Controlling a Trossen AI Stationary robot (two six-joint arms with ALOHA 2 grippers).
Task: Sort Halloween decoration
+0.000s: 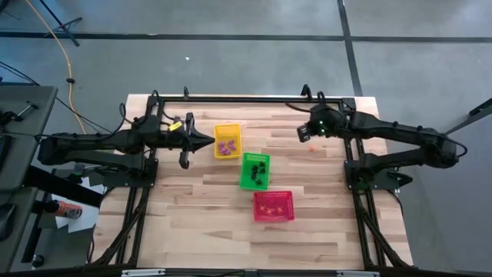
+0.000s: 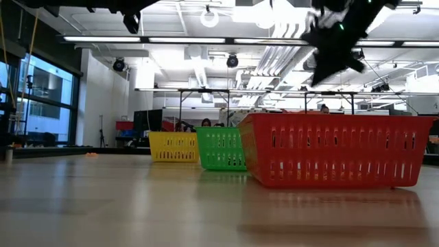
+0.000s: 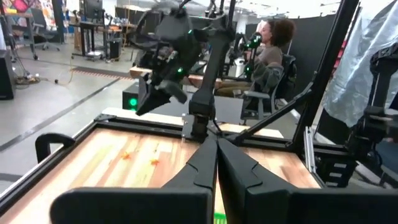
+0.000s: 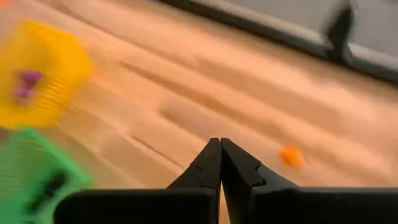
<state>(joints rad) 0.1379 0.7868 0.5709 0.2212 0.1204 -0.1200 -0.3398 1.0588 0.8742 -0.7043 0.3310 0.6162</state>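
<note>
Three small mesh baskets stand in a slanting row at mid-table. The yellow one (image 1: 227, 141) holds purple trinkets (image 4: 25, 84), the green one (image 1: 254, 170) holds black trinkets, and the red one (image 1: 274, 205) stands nearest. Orange trinkets (image 1: 314, 148) lie loose on the bare table at the far right; one shows in the right wrist view (image 4: 291, 157). My right gripper (image 1: 304, 135) hovers shut and empty above the table, just left of them. My left gripper (image 1: 209, 141) is shut and empty in the air, pointing at the yellow basket's left side.
A black frame rail (image 1: 254, 98) runs along the table's far edge, and the arm bases stand at both sides. Bare wood lies near the front edge (image 1: 231, 246). People sit at desks in the room beyond (image 3: 273, 43).
</note>
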